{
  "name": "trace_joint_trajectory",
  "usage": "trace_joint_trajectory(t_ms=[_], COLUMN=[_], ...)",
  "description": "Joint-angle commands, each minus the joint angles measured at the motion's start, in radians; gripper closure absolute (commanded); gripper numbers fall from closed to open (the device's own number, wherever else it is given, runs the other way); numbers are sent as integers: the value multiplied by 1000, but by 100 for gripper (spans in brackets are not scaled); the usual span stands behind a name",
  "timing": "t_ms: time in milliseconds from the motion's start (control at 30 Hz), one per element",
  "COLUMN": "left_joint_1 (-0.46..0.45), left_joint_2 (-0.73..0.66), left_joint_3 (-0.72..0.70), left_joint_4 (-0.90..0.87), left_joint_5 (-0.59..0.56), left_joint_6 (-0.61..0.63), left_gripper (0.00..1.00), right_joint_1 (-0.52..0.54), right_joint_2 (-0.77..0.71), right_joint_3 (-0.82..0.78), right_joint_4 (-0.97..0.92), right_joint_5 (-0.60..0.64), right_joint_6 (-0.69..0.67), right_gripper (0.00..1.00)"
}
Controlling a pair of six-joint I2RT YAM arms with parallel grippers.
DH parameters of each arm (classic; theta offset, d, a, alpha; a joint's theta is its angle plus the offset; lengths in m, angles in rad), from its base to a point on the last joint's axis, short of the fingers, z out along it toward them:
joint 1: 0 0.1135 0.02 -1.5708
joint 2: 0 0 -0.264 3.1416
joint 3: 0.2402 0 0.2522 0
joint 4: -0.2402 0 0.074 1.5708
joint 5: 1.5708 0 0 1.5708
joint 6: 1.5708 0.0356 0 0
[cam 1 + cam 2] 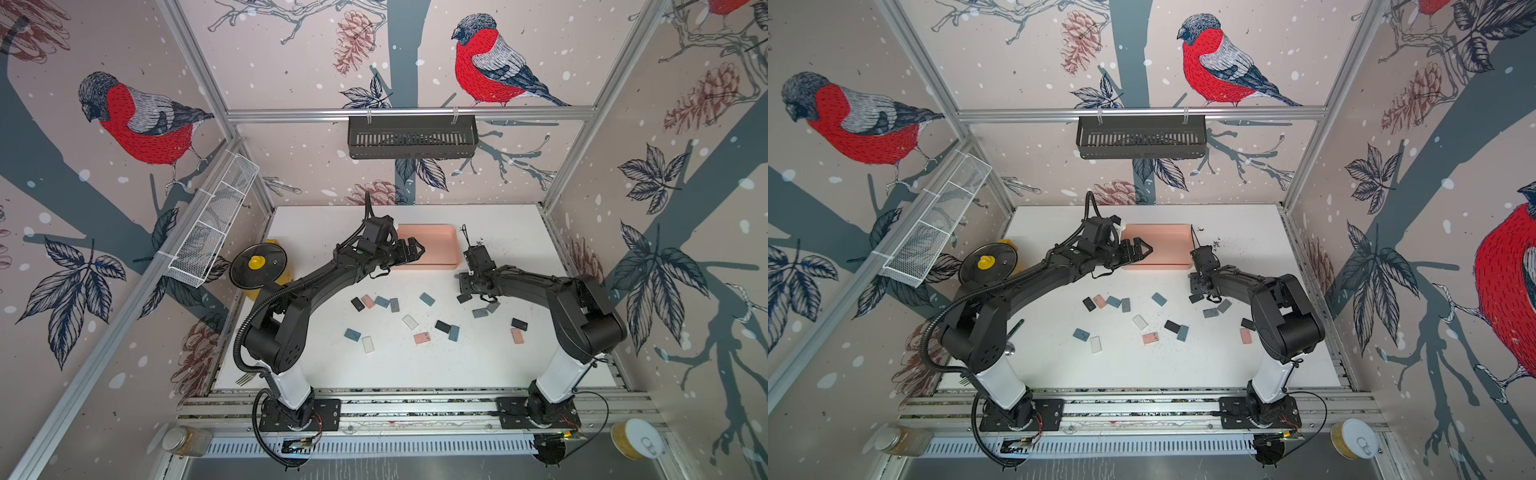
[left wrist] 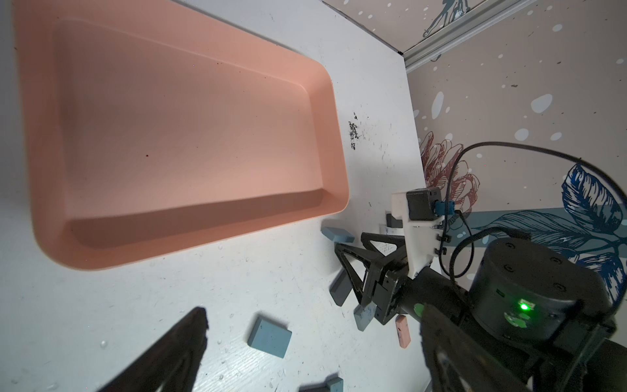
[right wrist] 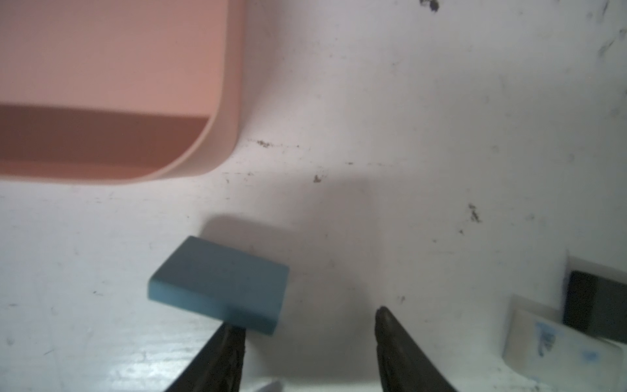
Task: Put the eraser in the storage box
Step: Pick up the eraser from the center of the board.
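Observation:
The salmon-pink storage box [image 1: 436,249] [image 1: 1167,245] [image 2: 190,135] [image 3: 101,68] lies empty at the back middle of the white table. Several erasers, black, pink, blue, grey and white, are scattered in front of it. My right gripper [image 1: 462,289] [image 3: 307,319] points down by the box's near right corner, jaws apart with bare table between them. A blue eraser [image 3: 220,285] [image 2: 337,234] lies just outside one fingertip, its corner touching that tip. My left gripper [image 1: 411,251] [image 2: 312,312] hovers wide open over the box's near left edge, holding nothing.
A black eraser [image 3: 593,305] lies next to a white one [image 3: 543,339] beside the right gripper. A yellow pot with a black lid [image 1: 257,266] stands at the left. A white wire basket [image 1: 212,232] and a black slotted basket [image 1: 411,137] hang on the frame.

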Motion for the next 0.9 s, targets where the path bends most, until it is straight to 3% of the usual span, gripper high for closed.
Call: trace_joint_trajectory(t_ms=[0,300,467,867], left_joint_1=[-2,-2,-2,-3], left_joint_2=[3,-3,-5,-7], left_joint_3=[1,3,3,5], left_joint_4=[30,28,27,23], left_joint_5=[4,0,-2,-9], left_joint_6=[-6,-1,0,7], left_gripper=[3,3,3,3], right_joint_1=[-12,-20,-17,-17], right_joint_2=[-26,-63,-11,104], right_joint_3=[3,76,109,160], right_joint_4=[-38,-59,-68,-23], right_joint_5=[-34,-112,-129,-207], right_joint_6=[13,5,-44,-36], right_gripper=[39,40,41,29])
